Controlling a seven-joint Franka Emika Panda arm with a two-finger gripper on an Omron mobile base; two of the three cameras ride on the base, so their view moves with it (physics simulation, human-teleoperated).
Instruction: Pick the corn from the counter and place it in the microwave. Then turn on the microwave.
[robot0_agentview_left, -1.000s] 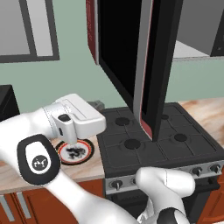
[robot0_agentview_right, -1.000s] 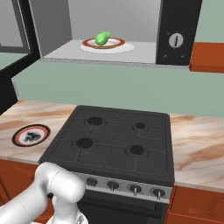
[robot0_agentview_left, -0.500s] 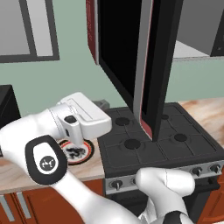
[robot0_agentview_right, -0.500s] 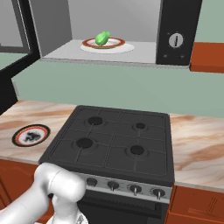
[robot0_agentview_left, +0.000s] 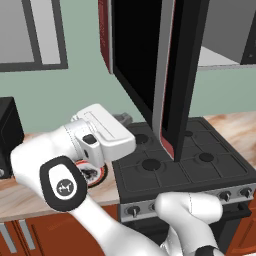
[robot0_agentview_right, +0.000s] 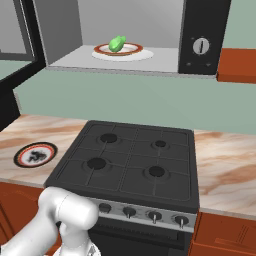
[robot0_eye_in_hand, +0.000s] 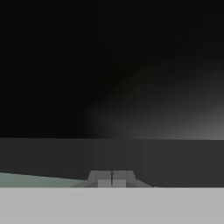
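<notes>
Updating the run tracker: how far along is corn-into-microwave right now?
Done: the corn lies on a plate inside the open microwave. In hand: the gripper is shut and empty, facing the dark glossy door, which stands wide open. Left: shut the door and turn on the microwave; the dial looks untouched.

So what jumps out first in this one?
The microwave hangs wide open above the stovetop, with the bright-green corn already lying on a plate inside it. The open door swings out over the burners, and the tool, shut, sits close against a dark glossy surface.
</notes>
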